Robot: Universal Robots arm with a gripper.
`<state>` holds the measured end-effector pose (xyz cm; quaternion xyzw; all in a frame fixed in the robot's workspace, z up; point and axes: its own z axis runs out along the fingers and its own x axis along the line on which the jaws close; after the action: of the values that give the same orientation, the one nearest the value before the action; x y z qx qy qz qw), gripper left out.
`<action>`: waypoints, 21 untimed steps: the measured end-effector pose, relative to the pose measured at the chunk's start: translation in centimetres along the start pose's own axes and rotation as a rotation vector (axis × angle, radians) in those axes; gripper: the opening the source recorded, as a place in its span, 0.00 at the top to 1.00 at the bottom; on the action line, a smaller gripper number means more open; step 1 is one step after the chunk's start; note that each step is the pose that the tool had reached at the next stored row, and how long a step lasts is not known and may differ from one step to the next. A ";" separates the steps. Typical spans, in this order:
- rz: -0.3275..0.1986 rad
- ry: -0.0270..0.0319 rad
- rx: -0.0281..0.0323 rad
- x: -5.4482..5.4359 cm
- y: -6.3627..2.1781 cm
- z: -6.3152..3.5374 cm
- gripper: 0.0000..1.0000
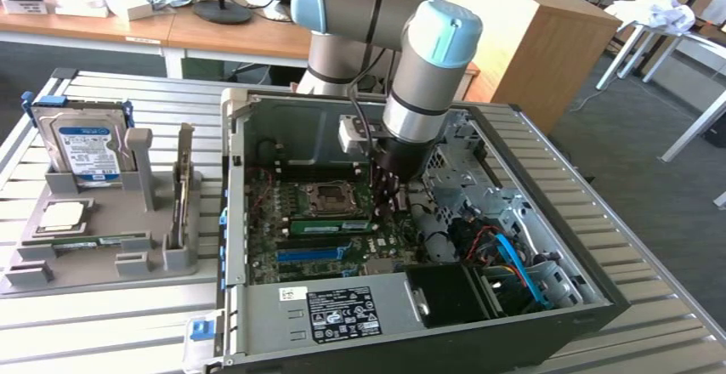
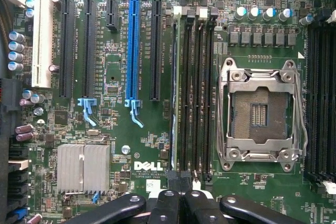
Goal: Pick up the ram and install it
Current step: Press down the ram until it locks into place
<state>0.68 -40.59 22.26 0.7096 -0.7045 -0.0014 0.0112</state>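
The ram (image 1: 329, 226) is a narrow green stick lying along a memory slot of the motherboard, beside the processor socket (image 1: 329, 195). From the wrist it stands edge-on in the slot (image 2: 177, 87) nearest the black expansion slots, a pale strip along its side. My gripper (image 1: 386, 208) hangs from the arm inside the open computer case, over one end of that stick. Its black fingertips (image 2: 168, 184) are shut together right at the end of the slot. Whether they touch the stick I cannot tell.
A grey fixture (image 1: 102, 263) at the exterior view's left holds a blue-labelled hard drive (image 1: 85, 149), a silver processor chip (image 1: 63, 215) and another green stick (image 1: 97, 240). The case walls (image 1: 233, 221), cables (image 1: 511, 259) and the power supply (image 1: 340, 310) ring the motherboard.
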 end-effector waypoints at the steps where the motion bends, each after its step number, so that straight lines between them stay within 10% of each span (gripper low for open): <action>1: 0.000 -0.0002 0.0001 0.0 0.00 0.01 0.90; 21: 0.000 -0.0003 0.0000 0.0 0.20 -2.17 0.90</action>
<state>0.52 -40.59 24.43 0.7096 -0.7045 -0.0015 0.0110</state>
